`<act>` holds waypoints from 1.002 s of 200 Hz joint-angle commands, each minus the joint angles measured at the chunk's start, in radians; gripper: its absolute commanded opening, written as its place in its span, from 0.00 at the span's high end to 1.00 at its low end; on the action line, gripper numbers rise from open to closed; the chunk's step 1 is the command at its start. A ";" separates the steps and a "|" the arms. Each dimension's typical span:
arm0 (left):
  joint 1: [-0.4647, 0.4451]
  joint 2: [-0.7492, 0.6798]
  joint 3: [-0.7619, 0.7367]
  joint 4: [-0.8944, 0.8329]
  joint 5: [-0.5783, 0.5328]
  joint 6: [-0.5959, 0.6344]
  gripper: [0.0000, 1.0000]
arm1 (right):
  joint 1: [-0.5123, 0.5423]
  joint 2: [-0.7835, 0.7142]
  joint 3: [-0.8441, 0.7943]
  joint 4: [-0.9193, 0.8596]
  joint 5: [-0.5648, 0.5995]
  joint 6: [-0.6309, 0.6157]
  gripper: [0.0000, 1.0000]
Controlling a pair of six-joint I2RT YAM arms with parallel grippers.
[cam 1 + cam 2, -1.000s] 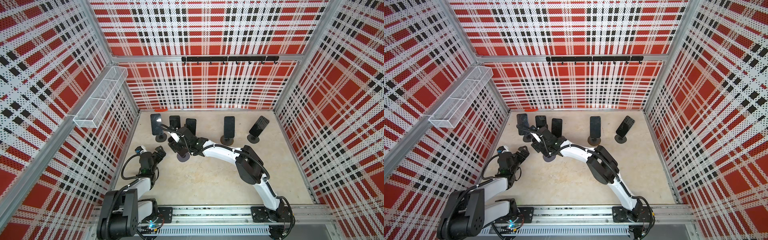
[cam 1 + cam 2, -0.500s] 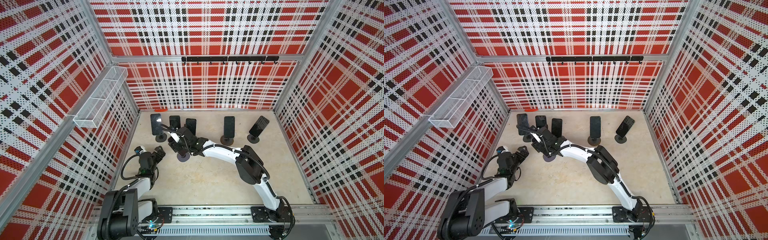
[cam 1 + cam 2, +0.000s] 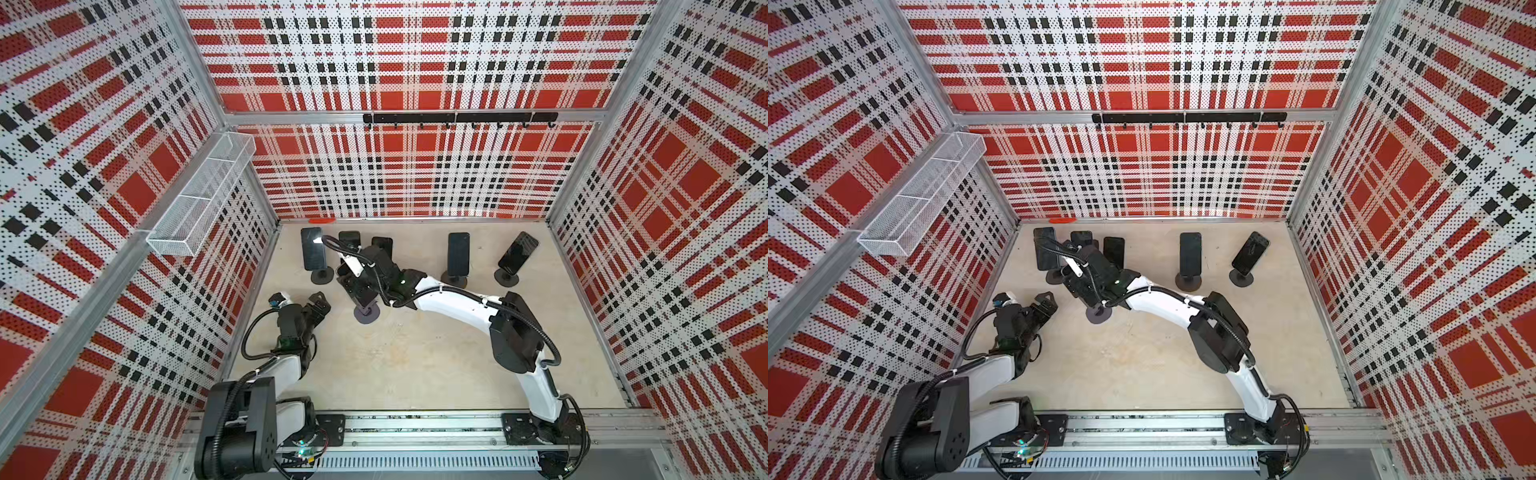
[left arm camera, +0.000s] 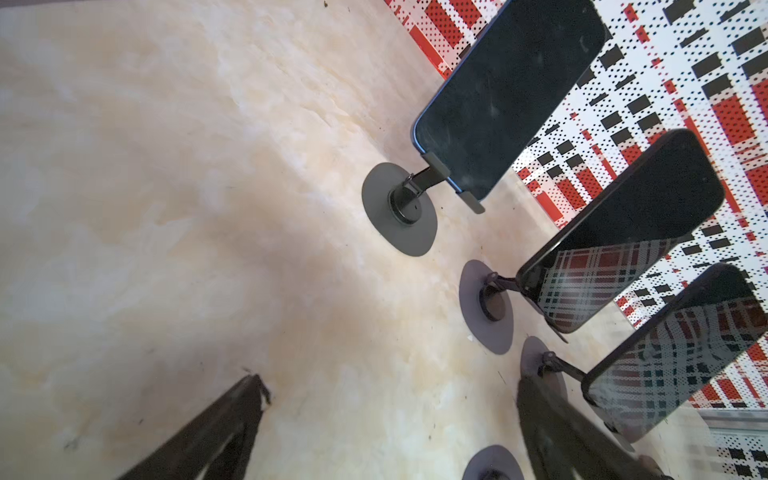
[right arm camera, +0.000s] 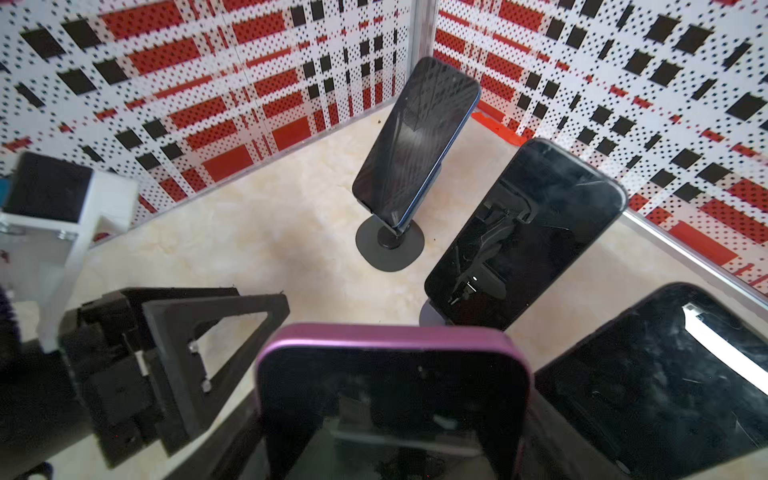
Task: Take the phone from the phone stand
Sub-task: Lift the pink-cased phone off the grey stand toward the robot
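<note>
The phone (image 5: 390, 395) has a dark screen and a purple rim. It fills the near part of the right wrist view, and my right gripper (image 5: 390, 453) is shut on its two long edges. In both top views that gripper (image 3: 358, 287) hangs over the phone stand, whose round base (image 3: 366, 312) shows just in front of it. The wrist hides the stand's cradle and the phone's lower end. My left gripper (image 3: 316, 302) rests low by the left wall, open and empty. Its fingers (image 4: 232, 419) frame bare floor.
Several other dark phones lean on round-based stands along the back: a blue-edged one (image 3: 312, 248) at far left, two more (image 3: 349, 239) (image 3: 382, 243) behind my right wrist, and two (image 3: 458, 253) (image 3: 518, 252) to the right. A wire basket (image 3: 203, 195) hangs on the left wall.
My right gripper's jaws have narrowed onto the phone's edges. That gripper has also risen a little. My left arm has not moved.
</note>
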 commanded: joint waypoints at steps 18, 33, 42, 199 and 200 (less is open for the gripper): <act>0.010 0.018 -0.004 0.022 0.011 -0.002 0.02 | -0.026 -0.162 -0.111 0.029 0.006 0.092 0.33; 0.010 0.031 0.003 0.024 0.023 -0.005 0.02 | -0.041 -0.214 -0.185 0.037 0.004 0.116 0.33; 0.010 0.037 0.007 0.023 0.030 -0.003 0.02 | -0.051 -0.246 -0.231 0.037 0.006 0.131 0.33; -0.014 -0.049 0.019 0.010 0.030 -0.079 0.02 | -0.142 -0.756 -1.039 -0.103 0.159 0.451 0.32; -0.015 -0.050 0.019 0.009 0.028 -0.082 0.02 | -0.143 -0.760 -1.044 -0.105 0.159 0.453 0.32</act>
